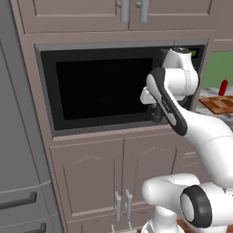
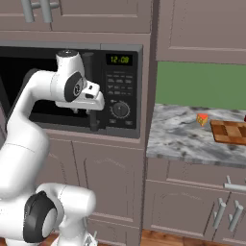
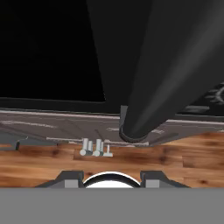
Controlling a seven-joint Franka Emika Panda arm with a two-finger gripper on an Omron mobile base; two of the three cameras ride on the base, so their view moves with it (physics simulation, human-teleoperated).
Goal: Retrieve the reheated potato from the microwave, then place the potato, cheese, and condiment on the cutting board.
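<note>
The microwave (image 2: pixel 72 91), door closed, has the gripper (image 2: pixel 92 126) pointing down at its dark handle (image 3: pixel 162 83), jaws apart and clasping nothing, while right along the counter (image 2: pixel 178 139) sit the cheese (image 2: pixel 202 118), cutting board (image 2: pixel 231 132) and condiment (image 1: pixel 223 87).

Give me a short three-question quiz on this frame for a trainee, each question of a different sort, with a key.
1. True or false: the microwave door is shut.
2. Multiple choice: where does the cheese lie? A) on the cutting board; B) on the counter beside the board; C) inside the microwave.
3. Short answer: what is the gripper next to?

Key
1. True: the dark glass sits flush in its frame.
2. B: it lies on the marble just left of the board in the right base view.
3. The door's dark vertical handle, by the keypad. The hand view shows the fingertips spread apart, gripping nothing.
</note>
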